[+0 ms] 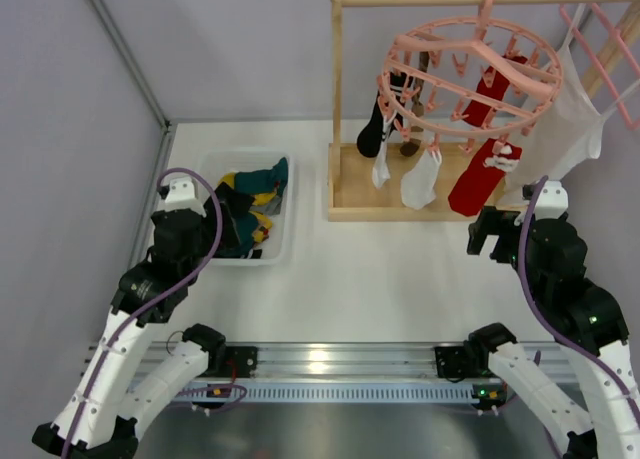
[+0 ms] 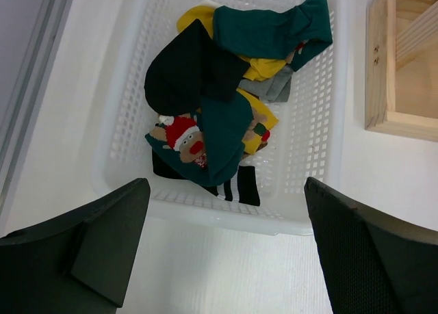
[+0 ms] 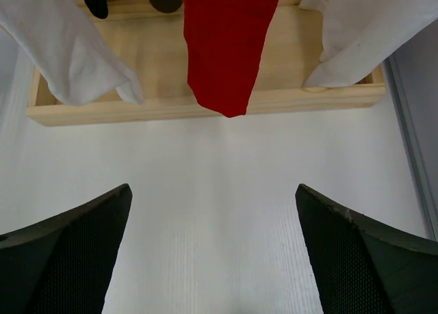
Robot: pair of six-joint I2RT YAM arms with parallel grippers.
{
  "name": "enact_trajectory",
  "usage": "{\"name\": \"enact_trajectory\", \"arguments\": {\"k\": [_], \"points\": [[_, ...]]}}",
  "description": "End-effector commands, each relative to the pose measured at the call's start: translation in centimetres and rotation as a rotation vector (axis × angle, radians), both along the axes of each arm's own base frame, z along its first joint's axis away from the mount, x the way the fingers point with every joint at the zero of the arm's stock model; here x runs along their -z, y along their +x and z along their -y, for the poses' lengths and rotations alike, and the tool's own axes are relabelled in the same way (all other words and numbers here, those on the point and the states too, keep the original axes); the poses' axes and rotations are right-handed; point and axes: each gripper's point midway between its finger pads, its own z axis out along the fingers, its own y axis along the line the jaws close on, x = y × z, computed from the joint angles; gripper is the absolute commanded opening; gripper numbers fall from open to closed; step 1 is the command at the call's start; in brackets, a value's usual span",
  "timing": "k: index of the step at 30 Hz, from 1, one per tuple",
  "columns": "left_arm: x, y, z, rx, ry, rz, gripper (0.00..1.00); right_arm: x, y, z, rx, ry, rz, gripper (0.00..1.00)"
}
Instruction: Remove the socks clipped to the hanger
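The round pink hanger (image 1: 470,74) hangs by its hook from a wooden bar at the back right. Clipped socks dangle from it: a red sock (image 1: 478,179), a white sock (image 1: 421,179), a black sock (image 1: 374,129). In the right wrist view the red sock (image 3: 222,47) and a white sock (image 3: 68,47) hang just ahead. My right gripper (image 3: 212,252) is open and empty, high over the table in front of them. My left gripper (image 2: 222,249) is open and empty, just short of the near rim of a white basket (image 2: 321,157).
The white basket (image 1: 286,241) at the left holds several loose socks, teal, yellow and black. A wooden stand with a tray base (image 1: 345,194) carries the bar. A large white cloth (image 1: 565,129) and a straight pink rack (image 1: 600,39) hang at the far right.
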Motion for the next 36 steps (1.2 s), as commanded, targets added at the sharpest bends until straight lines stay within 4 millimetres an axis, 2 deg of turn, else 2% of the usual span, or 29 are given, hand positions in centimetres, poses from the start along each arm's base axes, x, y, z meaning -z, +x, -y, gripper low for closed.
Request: {"name": "enact_trajectory", "arguments": {"k": [1, 4, 5, 7, 8, 9, 10, 11, 13, 14, 16, 17, 18, 22, 25, 30, 31, 32, 33, 36], "points": [[-0.9, 0.5, 0.4, 0.007, -0.034, 0.047, 0.98, -1.4, -0.1, 0.3, 0.02, 0.025, 0.049, 0.99], [-0.9, 0.4, 0.5, 0.013, -0.039, 0.048, 0.98, -1.4, 0.0, 0.2, 0.024, 0.037, 0.064, 0.99], [-0.9, 0.4, 0.6, 0.015, -0.041, 0.05, 0.98, -0.8, 0.3, 0.0, 0.023, 0.048, 0.062, 0.99], [-0.9, 0.4, 0.7, 0.025, -0.045, 0.051, 0.98, -1.6, 0.7, -0.2, 0.035, 0.097, 0.133, 1.0], [-0.9, 0.4, 0.9, 0.031, -0.047, 0.052, 0.98, -0.9, 0.9, -0.6, 0.04, 0.141, 0.133, 0.99], [-1.0, 0.3, 0.9, 0.037, -0.053, 0.058, 0.98, -2.0, 1.0, -1.1, 0.019, 0.193, 0.194, 0.99], [-1.0, 0.3, 1.0, 0.042, -0.056, 0.059, 0.98, -2.2, 1.0, -1.9, -0.014, 0.225, 0.215, 0.99], [-1.1, 0.3, 1.1, 0.043, -0.057, 0.06, 0.98, -1.3, 1.0, -3.8, -0.12, 0.245, 0.204, 0.99], [-1.1, 0.2, 1.2, 0.055, -0.062, 0.062, 0.98, -3.0, 1.2, -5.7, -0.225, 0.298, 0.298, 0.99], [-1.1, 0.1, 1.3, 0.059, -0.064, 0.061, 0.98, -2.1, 1.2, -7.4, -0.312, 0.309, 0.287, 0.99], [-0.9, 0.1, 1.4, 0.066, -0.068, 0.063, 0.98, -2.4, 1.6, -9.3, -0.411, 0.327, 0.301, 0.99], [-0.9, 0.0, 1.6, 0.075, -0.073, 0.062, 0.98, -1.9, 1.6, -10.4, -0.476, 0.323, 0.281, 0.99], [-0.8, 0.0, 1.6, 0.079, -0.073, 0.062, 0.98, -1.3, 2.1, -11.1, -0.502, 0.317, 0.255, 0.99], [-0.9, 0.0, 2.0, 0.101, -0.081, 0.066, 0.98, -1.1, 3.4, -13.4, -0.619, 0.311, 0.269, 0.99], [-0.9, 0.0, 2.4, 0.124, -0.087, 0.065, 0.98, -0.9, 5.4, -13.5, -0.595, 0.288, 0.321, 0.99], [-0.9, 0.0, 3.0, 0.155, -0.097, 0.069, 0.98, 0.6, 9.4, -12.1, -0.467, 0.185, 0.371, 0.95], [-0.9, -0.1, 3.1, 0.161, -0.1, 0.07, 0.98, 0.9, 9.8, -11.9, -0.458, 0.153, 0.382, 0.95], [-1.0, -0.1, 3.1, 0.166, -0.102, 0.073, 0.98, 2.0, 10.3, -11.5, -0.435, 0.131, 0.375, 0.95], [-0.9, -0.1, 3.2, 0.169, -0.101, 0.071, 0.98, 1.8, 10.9, -11.5, -0.427, 0.121, 0.408, 0.95], [-0.9, -0.1, 3.5, 0.184, -0.105, 0.071, 0.98, 3.1, 11.4, -11.2, -0.417, 0.081, 0.429, 0.94]]}}
